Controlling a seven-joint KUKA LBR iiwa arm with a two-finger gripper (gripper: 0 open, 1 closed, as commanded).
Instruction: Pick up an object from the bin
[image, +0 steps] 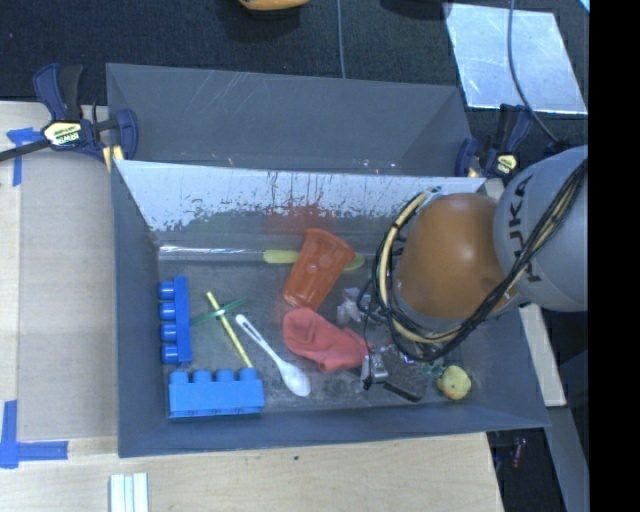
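Note:
My gripper (377, 364) is low in the bin's front right part, under the arm's wrist. It sits right at the right edge of a red crumpled soft thing (322, 340). A flat black thing (405, 386) lies just to the gripper's right, and a small yellow-green ball (455, 381) lies beyond that. An orange cup (316, 267) lies on its side behind the red thing. Whether anything is in the gripper is hidden.
A white spoon (274, 359), a yellow stick (229, 328) and a green stick (212, 316) lie in the middle. Two blue bricks (175, 320) (216, 391) lie at the left and front left. The arm's wrist covers the bin's right side.

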